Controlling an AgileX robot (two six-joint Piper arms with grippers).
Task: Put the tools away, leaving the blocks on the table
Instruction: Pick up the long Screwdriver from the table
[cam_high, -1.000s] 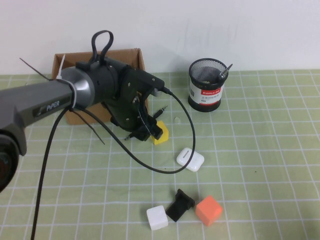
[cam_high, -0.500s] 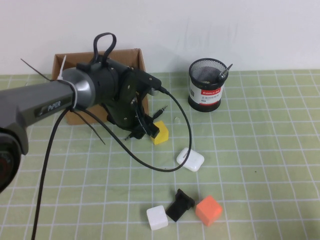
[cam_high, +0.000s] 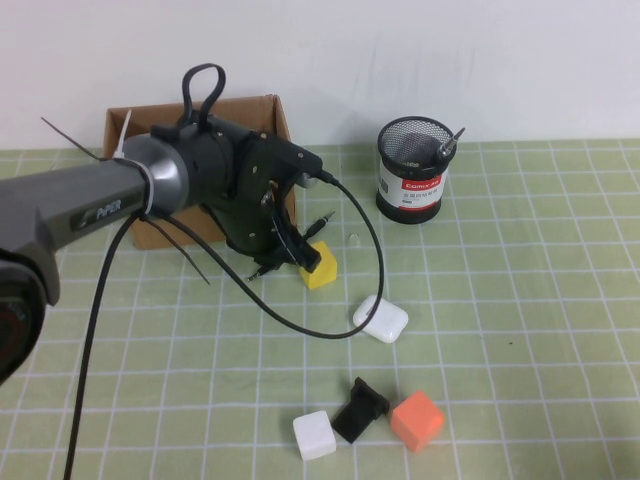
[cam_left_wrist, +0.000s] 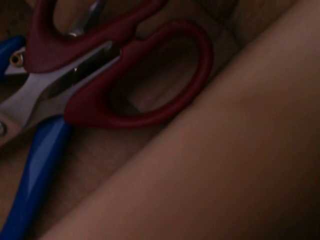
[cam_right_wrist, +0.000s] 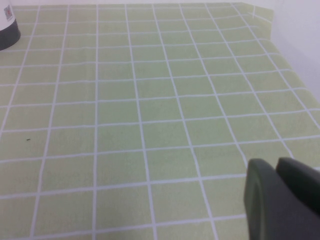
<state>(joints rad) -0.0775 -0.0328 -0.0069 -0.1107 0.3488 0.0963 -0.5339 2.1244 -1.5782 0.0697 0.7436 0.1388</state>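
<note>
While the left gripper (cam_high: 285, 250), fingers unreadable, hangs beside the yellow block (cam_high: 321, 266) at centre-left, the right gripper (cam_right_wrist: 280, 200) stays unseen overhead.

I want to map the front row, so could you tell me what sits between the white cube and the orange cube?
In the high view, a small black angular piece sits between the white cube and the orange cube.

The scissors (cam_left_wrist: 120, 75) lie flat in brown cardboard. Yellow block (cam_high: 320, 265) sits mid-table; white block (cam_high: 314, 435) and orange block (cam_high: 417, 420) near the front edge.
</note>
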